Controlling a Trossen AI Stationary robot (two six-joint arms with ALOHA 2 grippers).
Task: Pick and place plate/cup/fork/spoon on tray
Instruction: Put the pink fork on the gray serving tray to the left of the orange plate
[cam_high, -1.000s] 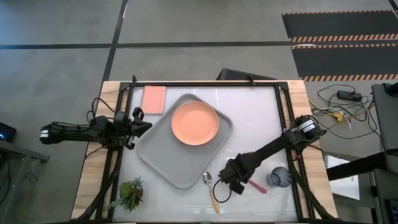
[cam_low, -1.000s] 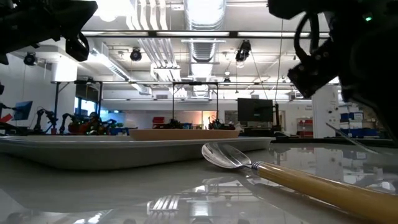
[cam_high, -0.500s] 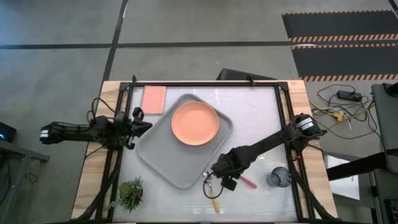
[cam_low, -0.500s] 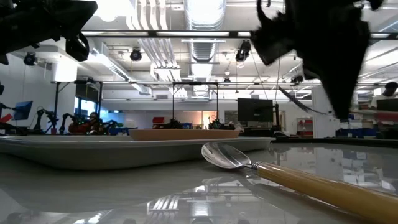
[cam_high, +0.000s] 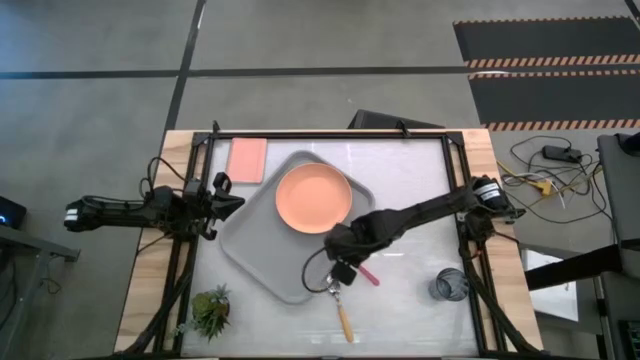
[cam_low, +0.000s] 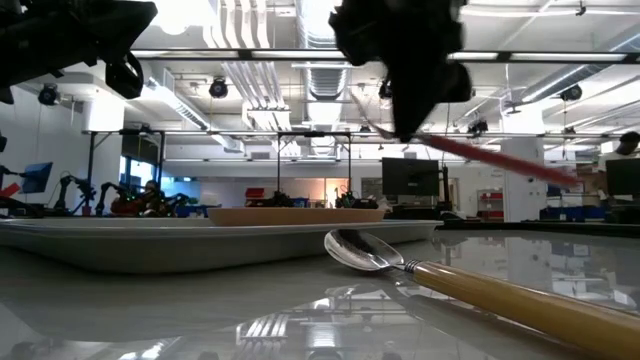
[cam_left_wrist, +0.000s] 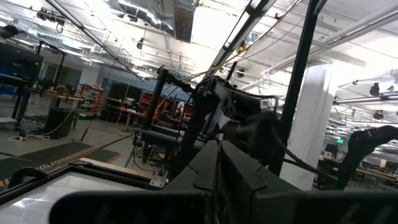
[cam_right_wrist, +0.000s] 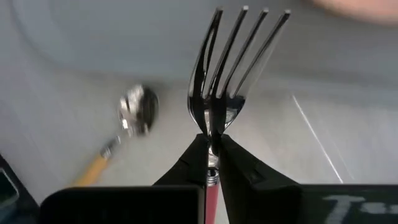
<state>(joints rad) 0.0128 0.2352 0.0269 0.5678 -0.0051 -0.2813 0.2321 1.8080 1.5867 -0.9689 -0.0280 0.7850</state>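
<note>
Hanging in the air over the near right rim of the tray (cam_high: 262, 240), the fork (cam_right_wrist: 231, 93) is a slim metal piece with four bright tines and a pink-red handle, and the right gripper (cam_high: 343, 268) is clamped on its neck just below the tines. From above, the pink-red handle sticks out to the right of the gripper, clear of the table (cam_high: 415, 190); from table height it slants down to the right under the dark bulk of the gripper. The tray is a large light grey rectangle with rounded corners, lying at an angle left of the table's middle, and the round salmon-orange plate (cam_high: 313, 197) sits inside it toward its far right corner. Just nearer than the gripper, off the tray, the spoon (cam_high: 340, 309) lies flat on the table, its bowl pointing toward the tray rim and its orange-yellow handle toward the near edge. The small dark grey cup (cam_high: 449, 285) stands well to the right, near the table's right edge. A flat pink rectangle (cam_high: 247, 159) lies beside the tray's far left corner, and a small green plant (cam_high: 211, 310) sits at the near left. The left gripper (cam_high: 225, 195) waits at the table's left edge beside the tray; its fingers are together.
</note>
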